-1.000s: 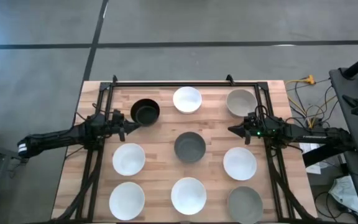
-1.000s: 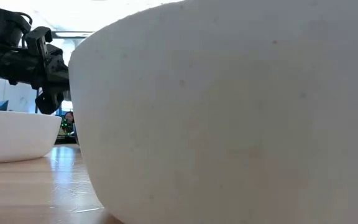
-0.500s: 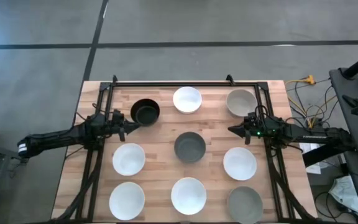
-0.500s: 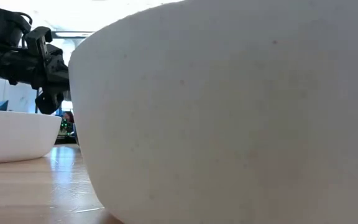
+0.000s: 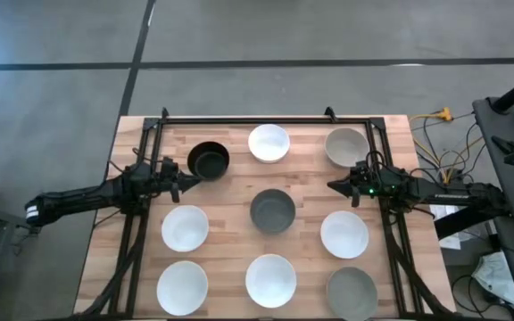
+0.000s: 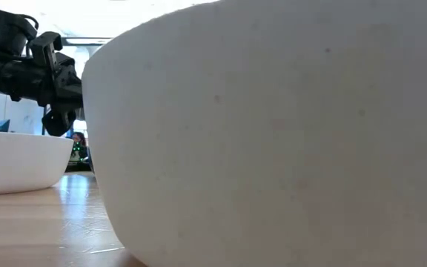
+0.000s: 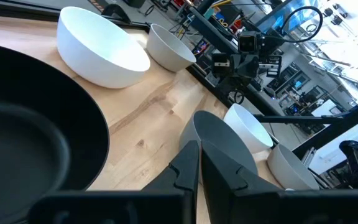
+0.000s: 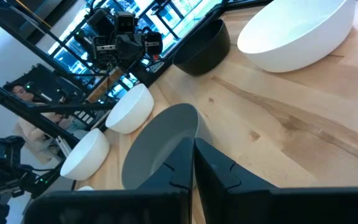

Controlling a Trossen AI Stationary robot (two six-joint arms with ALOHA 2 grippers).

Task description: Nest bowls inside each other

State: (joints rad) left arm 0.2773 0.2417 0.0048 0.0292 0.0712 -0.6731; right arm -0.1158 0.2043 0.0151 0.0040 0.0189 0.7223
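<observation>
Nine bowls stand on their bases on the wooden table, three rows of three. Far row: black bowl [image 5: 208, 160], white bowl [image 5: 269, 143], light grey bowl [image 5: 346, 147]. Middle row: white bowl [image 5: 185, 227], dark grey bowl [image 5: 272, 210], white bowl [image 5: 344, 234]. Near row: white bowl [image 5: 182, 287], white bowl [image 5: 270, 280], grey bowl [image 5: 352, 294]. My left gripper [image 5: 188, 181] is shut and empty, just beside the black bowl's near side [image 7: 30, 143]. My right gripper [image 5: 333, 185] is shut and empty, between the light grey bowl and the dark grey bowl [image 8: 160, 146].
A black metal frame [image 5: 266, 119] runs along the table's far edge and down both sides under the arms. In the low view the near middle white bowl [image 6: 273, 133] fills most of the picture. Bare wood lies between the bowls.
</observation>
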